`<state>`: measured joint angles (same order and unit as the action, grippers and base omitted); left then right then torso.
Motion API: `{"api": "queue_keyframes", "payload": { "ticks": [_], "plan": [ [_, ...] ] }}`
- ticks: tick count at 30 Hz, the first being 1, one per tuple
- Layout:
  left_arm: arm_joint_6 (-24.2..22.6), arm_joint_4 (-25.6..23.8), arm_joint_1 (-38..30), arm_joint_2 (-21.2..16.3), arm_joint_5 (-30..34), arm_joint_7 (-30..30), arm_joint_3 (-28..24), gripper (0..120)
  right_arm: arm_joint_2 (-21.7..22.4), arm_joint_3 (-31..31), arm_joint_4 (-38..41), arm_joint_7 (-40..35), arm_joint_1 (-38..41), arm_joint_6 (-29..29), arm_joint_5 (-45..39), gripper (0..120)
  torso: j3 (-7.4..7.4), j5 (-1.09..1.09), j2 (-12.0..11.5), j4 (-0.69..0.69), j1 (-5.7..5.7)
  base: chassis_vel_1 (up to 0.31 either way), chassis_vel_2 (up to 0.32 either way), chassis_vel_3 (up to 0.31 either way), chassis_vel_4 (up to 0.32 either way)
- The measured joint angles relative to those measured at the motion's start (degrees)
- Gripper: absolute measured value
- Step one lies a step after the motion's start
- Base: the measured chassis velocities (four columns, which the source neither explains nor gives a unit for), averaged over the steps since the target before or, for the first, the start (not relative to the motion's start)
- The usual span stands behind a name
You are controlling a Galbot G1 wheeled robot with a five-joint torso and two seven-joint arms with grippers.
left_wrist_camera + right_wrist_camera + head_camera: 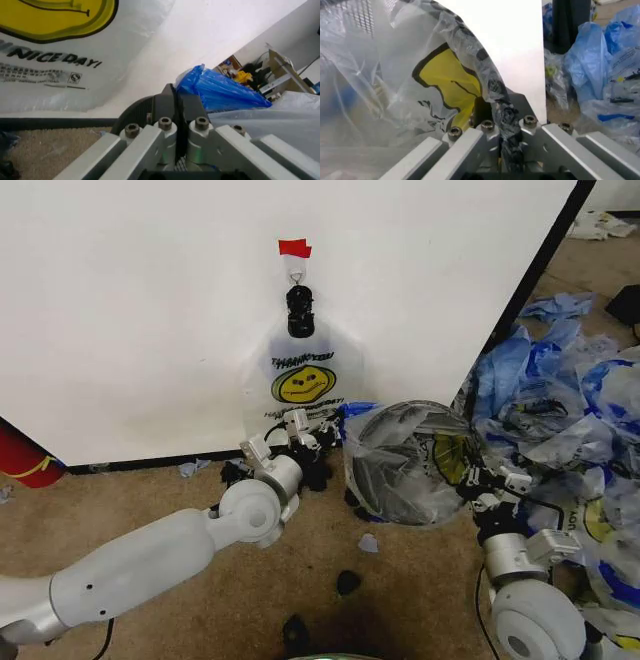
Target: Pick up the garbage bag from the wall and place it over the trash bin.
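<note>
Many garbage bags: 1 (303, 375) on wall (150, 310); 1 (405, 455) over trash bin (372, 480); a heap on floor at right.

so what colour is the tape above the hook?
Red tape, clearest in the head view.

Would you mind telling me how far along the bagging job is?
Done: a bag already drapes over the bin. In hand: both grippers, left and right, pinch its rim. Left: another bag hangs on the wall.
</note>
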<state>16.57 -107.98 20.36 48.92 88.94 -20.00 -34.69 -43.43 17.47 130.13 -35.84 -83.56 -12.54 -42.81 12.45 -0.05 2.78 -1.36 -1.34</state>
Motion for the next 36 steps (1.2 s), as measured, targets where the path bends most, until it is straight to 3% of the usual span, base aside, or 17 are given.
{"api": "queue_keyframes", "payload": {
  "ticks": [8, 16, 28, 34, 36],
  "plan": [
    [0.29, 1.41, 0.4, 0.3, -1.3, -0.19, 0.4, 2, 0.02, 0.01, 0.22, 0.02, -0.44, 0.0, 0.25, 0, 0.0, 0.0, 0.0, 0.0, 0.0, 0.0, 0.0, 0.0, 0.0],
    [-0.64, -1.1, 3.55, -1.2, -1.46, -0.12, 2.38, 27, -0.9, -0.88, -0.35, -0.22, 0.05, 0.08, -0.25, 0, 0.0, 0.0, 0.0, 0.0, 0.0, 0.0, 0.0, 0.0, 0.0],
    [-3.12, -3.72, 7.01, -5.12, -2.32, 0.69, 4.79, 76, -1.33, -1.72, -0.71, -1.46, 0.53, 1.13, -2.05, 0, 0.0, -0.01, 0.0, 0.0, 0.0, 0.0, 0.0, 0.0, 0.0],
    [-3.09, -5.13, 9.25, -7.34, -3.42, -0.3, 6.6, 96, -1.76, -2.07, -1.47, -3.01, 1.09, 1.4, -3.04, 0, 0.0, 0.0, 0.0, -0.01, 0.0, 0.0, 0.0, 0.0, 0.0],
    [-3.01, -5.45, 11.04, -8.61, -4.45, -0.65, 7.68, 98, -2.16, -2.34, -1.42, -3.71, 1.4, 1.78, -5.18, 0, 0.0, -0.01, 0.0, 0.01, 0.0, 0.0, 0.0, 0.0, 0.0]
  ]
}}
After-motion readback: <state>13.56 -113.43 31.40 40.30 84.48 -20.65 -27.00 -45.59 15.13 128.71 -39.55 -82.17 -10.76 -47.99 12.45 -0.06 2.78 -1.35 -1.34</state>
